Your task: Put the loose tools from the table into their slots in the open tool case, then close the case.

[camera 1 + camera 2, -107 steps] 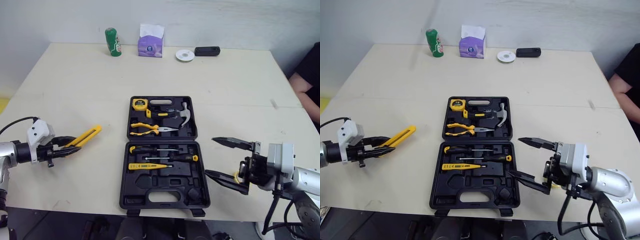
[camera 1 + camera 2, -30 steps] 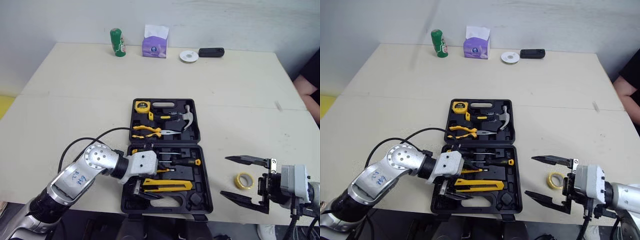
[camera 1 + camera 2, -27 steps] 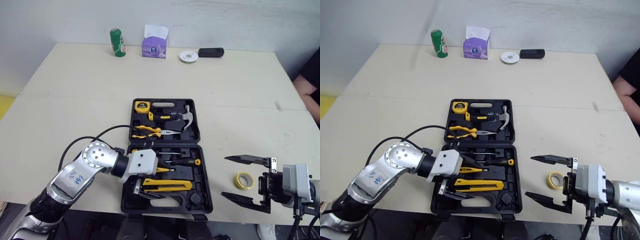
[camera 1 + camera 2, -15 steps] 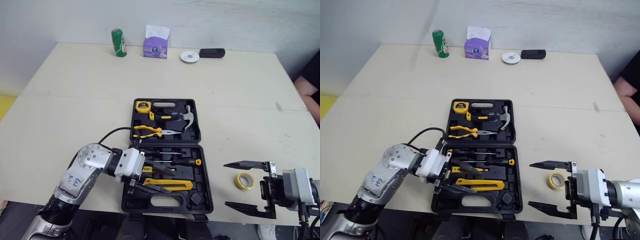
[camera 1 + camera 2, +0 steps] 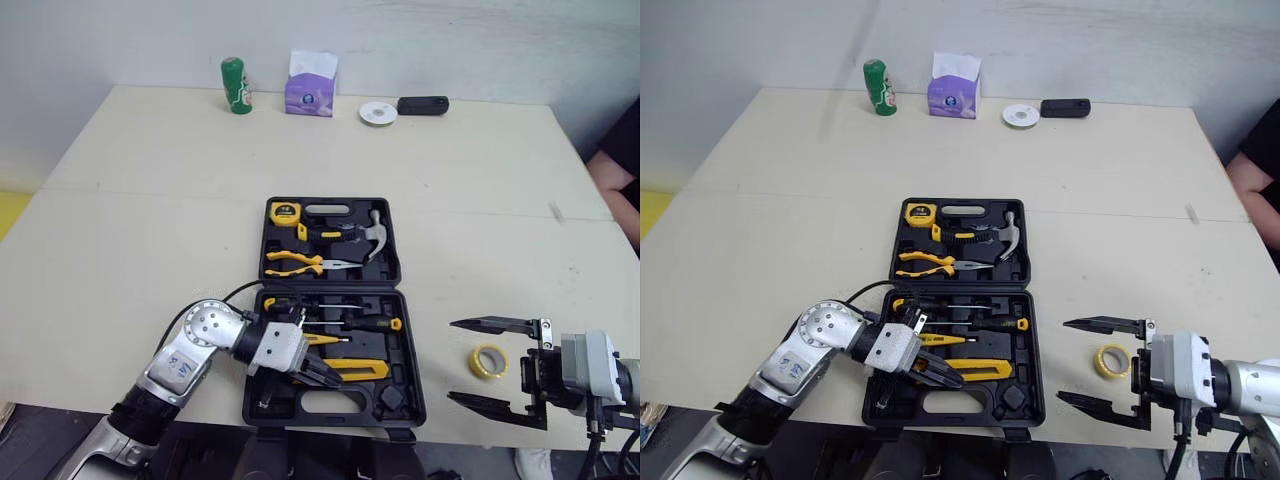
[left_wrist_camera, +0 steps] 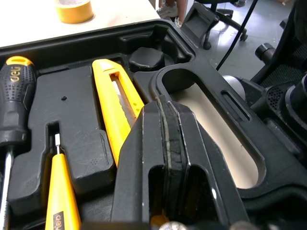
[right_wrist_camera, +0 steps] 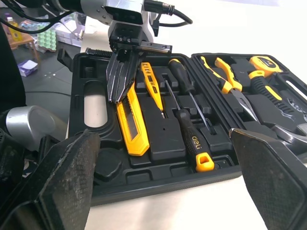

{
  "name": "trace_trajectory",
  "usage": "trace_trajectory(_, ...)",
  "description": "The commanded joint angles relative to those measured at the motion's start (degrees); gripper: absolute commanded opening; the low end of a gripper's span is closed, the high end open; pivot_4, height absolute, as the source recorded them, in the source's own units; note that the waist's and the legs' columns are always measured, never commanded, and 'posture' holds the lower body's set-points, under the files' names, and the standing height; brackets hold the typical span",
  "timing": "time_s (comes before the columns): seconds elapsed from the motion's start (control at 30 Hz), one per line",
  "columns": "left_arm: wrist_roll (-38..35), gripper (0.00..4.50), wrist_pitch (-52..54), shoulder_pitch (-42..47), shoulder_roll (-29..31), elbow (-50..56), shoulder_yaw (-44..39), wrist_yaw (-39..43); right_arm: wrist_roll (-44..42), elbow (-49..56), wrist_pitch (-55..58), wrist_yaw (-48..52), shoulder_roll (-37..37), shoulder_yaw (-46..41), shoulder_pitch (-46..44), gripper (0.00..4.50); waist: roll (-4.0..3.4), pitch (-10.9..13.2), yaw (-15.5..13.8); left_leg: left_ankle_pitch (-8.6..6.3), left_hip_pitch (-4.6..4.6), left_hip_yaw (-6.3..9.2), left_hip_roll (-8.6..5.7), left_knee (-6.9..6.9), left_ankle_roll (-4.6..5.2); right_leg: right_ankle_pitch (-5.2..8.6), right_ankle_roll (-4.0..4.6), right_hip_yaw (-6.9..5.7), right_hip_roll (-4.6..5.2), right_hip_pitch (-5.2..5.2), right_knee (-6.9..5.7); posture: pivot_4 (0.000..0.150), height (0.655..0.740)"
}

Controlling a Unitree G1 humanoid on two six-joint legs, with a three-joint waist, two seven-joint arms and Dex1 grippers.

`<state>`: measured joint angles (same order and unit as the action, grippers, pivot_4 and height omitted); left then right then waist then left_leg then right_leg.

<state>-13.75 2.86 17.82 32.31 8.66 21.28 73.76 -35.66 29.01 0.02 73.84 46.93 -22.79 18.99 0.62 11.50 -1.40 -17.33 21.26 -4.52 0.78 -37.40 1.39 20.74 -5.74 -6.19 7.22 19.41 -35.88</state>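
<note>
Tool case [image 5: 330, 288]: open, flat on table [image 5: 150, 200], near its front edge.
Utility knife [image 5: 362, 370]: yellow, lying in the case's front half, beside the handle cut-out.
Left gripper [image 5: 958, 381]: fingers pressed together, nothing between them, tips over the knife's left end; contact cannot be told.
Right gripper [image 5: 452, 360]: fingers spread wide, empty, right of the case.
Tape roll [image 5: 487, 360]: yellow, loose on the table, seen between the right gripper's spread fingers.

The left gripper [image 5: 333, 382], fingers together, blocks the left part of the near half of the open black plastic tool case [image 5: 400, 370]; the beige table [image 5: 150, 220] to its left lies free.
</note>
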Motion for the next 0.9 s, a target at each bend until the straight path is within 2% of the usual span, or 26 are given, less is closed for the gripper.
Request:
trace_trajectory(0.03,0.3,0.05,3.2,-0.4,-0.8,0.5,0.7,-2.1,-0.7,1.4,-0.1,-0.7,-0.5,-0.1,0.1,4.5,-0.01,0.0,0.0,0.0,-0.02,0.0,0.0,0.0,0.0,0.0,0.0,0.0,0.01,-0.03,0.0,0.15,0.74)
trace_trajectory(0.47,-3.2,0.05,2.6,-0.4,-2.3,4.8,-1.7,-3.1,-1.0,1.9,0.6,-1.3,-0.3,0.2,0.6,4.5,-0.01,0.0,0.0,0.0,0.0,0.01,-0.03,-0.01,0.04,-0.01,-0.02,-0.02,0.06,-0.03,0.01,0.15,0.74)
trace_trajectory(0.73,-0.2,0.05,5.8,1.5,-2.5,4.9,-0.5,-5.9,-0.8,2.0,0.8,-1.6,-0.5,0.8,0.5,4.5,-0.01,0.0,0.0,0.0,0.0,0.01,-0.03,0.0,0.04,-0.01,-0.02,-0.02,0.05,-0.03,0.02,0.15,0.74)
trace_trajectory(0.9,3.4,0.05,7.0,1.6,-0.5,3.6,2.2,-5.4,-0.8,2.2,0.9,-2.3,-0.5,1.4,0.3,4.5,-0.01,0.0,0.0,0.0,0.0,0.01,-0.04,0.03,0.04,-0.01,-0.02,-0.02,0.03,-0.02,0.03,0.15,0.74)
